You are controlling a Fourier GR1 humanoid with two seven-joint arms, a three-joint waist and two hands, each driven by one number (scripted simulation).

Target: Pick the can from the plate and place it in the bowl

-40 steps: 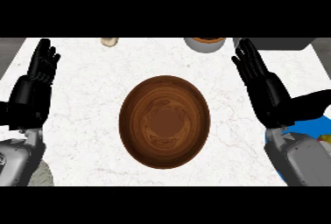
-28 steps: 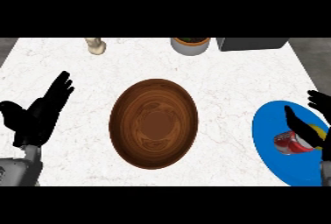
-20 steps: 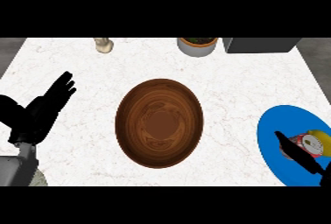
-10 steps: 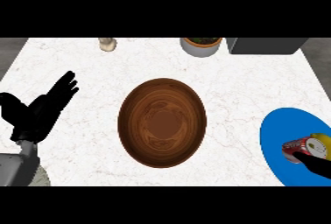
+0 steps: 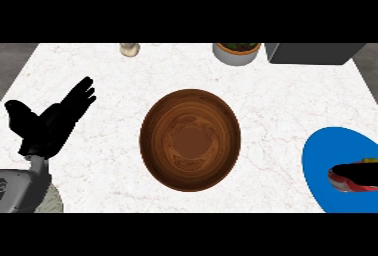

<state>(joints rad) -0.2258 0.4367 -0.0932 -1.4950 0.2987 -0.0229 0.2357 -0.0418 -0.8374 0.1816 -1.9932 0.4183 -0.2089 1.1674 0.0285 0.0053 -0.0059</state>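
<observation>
A brown wooden bowl [image 5: 191,140] stands in the middle of the white marble counter. At the right edge lies a blue plate [image 5: 328,160] with a red can [image 5: 344,182] on it. My right hand [image 5: 360,173] lies black over the can and hides most of it; only part of the hand shows at the picture's edge, so its fingers cannot be judged. My left hand [image 5: 52,124] rests open at the left, fingers up, well apart from the bowl.
Along the counter's far edge stand a small beige bottle [image 5: 130,49], a white pot with a plant [image 5: 236,52] and a dark grey box [image 5: 314,53]. The counter's left edge runs close to my left forearm [image 5: 22,190].
My right hand has come down from upright onto the can on the plate. The left hand has lowered to the left side and stayed open. The view shifted slightly.
</observation>
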